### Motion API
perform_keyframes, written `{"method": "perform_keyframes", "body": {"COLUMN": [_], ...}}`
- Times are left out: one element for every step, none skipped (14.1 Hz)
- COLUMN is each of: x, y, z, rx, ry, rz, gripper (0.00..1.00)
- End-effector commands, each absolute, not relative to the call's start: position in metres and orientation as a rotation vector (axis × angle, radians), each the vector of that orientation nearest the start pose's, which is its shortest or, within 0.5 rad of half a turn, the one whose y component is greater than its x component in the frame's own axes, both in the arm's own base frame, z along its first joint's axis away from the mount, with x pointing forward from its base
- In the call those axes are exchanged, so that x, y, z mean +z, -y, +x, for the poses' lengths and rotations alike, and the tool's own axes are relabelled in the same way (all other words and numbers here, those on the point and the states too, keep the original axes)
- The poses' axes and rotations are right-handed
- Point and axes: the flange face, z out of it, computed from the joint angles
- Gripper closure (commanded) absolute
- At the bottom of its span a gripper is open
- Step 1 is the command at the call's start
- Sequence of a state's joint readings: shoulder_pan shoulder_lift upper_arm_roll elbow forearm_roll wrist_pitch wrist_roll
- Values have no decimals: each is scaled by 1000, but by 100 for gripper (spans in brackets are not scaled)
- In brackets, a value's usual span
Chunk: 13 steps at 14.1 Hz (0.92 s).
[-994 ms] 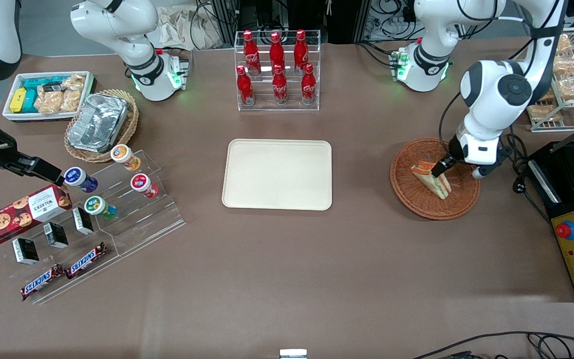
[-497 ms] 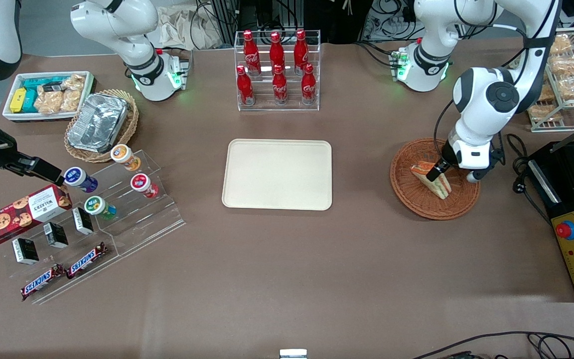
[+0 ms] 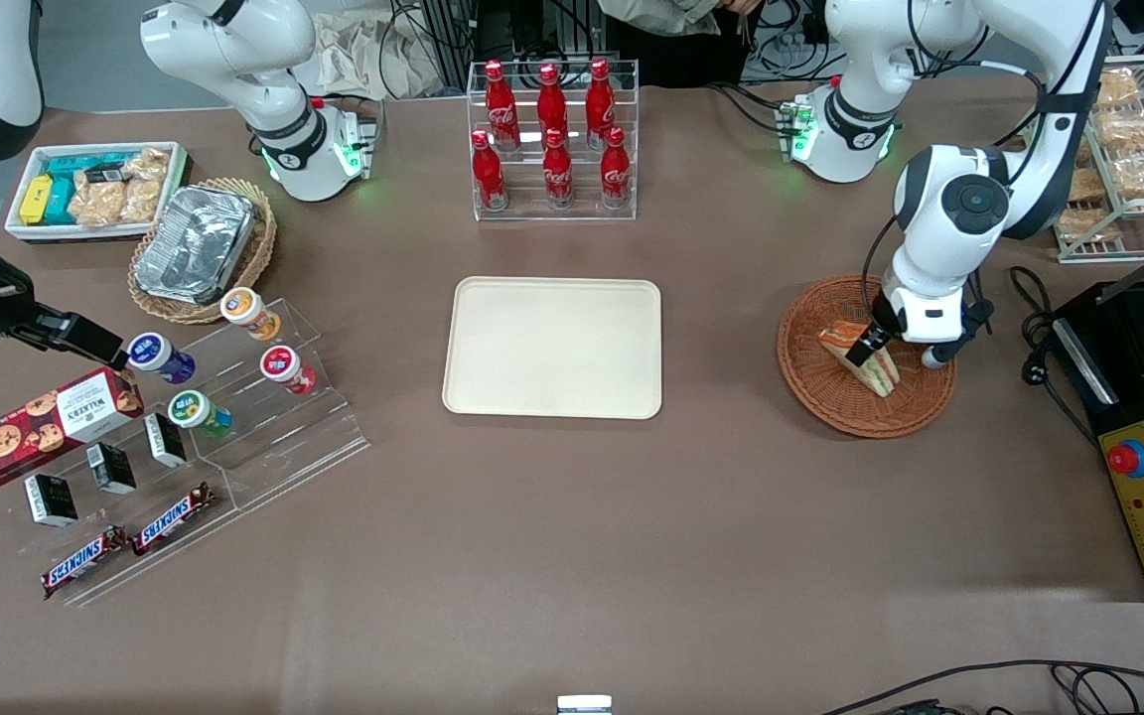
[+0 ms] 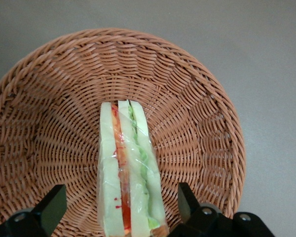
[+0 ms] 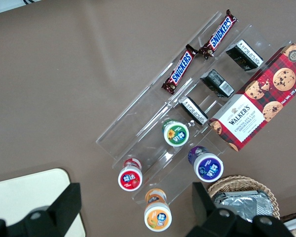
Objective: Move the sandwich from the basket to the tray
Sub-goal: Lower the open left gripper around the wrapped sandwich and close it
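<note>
The gripper [image 3: 868,350] hangs low over the basket [image 3: 830,392], its fingers [image 4: 50,207] spread to either side of the sandwich [image 4: 129,173] with a gap on each flank. Bare table [image 3: 721,338] lies between basket and tray [image 3: 552,347]. The bottle rack [image 3: 552,139] stands farther from the front camera than the tray, off that stretch.

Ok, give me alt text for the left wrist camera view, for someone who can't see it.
A plastic-wrapped triangular sandwich stands on edge in a round reddish-brown wicker basket, its white bread, red and green layers showing. The open gripper straddles it, one black finger on each side, neither touching. Brown table surrounds the basket.
</note>
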State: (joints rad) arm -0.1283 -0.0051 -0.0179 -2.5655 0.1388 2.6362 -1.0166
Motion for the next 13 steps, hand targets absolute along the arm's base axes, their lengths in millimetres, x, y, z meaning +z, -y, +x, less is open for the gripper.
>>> {"method": "perform_keyframes", "body": {"x": [274,270,266,266,265,265,268,267,268,271,272,280,286], "y": [76,76,76,77,77,78,79,83,89,90,90,92,92], "z": [452,451,450,451,451,451,455,458,458,457,456,459,463], "rx": [-192,-179,-169,-169,-167,-169,-180,-178,-179,-178,-165,-163,-131], "ry": [1178,1178,1183,1197,1205,1217,1239,1270,1276,1280,1279,1273,1266], "rz": [-2885,-2881,-2875,-2870,-2867,-2863,-2859,-2847,-2846,-2842,-2834,-2828,-2806], "gripper": [0,0,1,5,16,26,29,29,30,32,42,55,70]}}
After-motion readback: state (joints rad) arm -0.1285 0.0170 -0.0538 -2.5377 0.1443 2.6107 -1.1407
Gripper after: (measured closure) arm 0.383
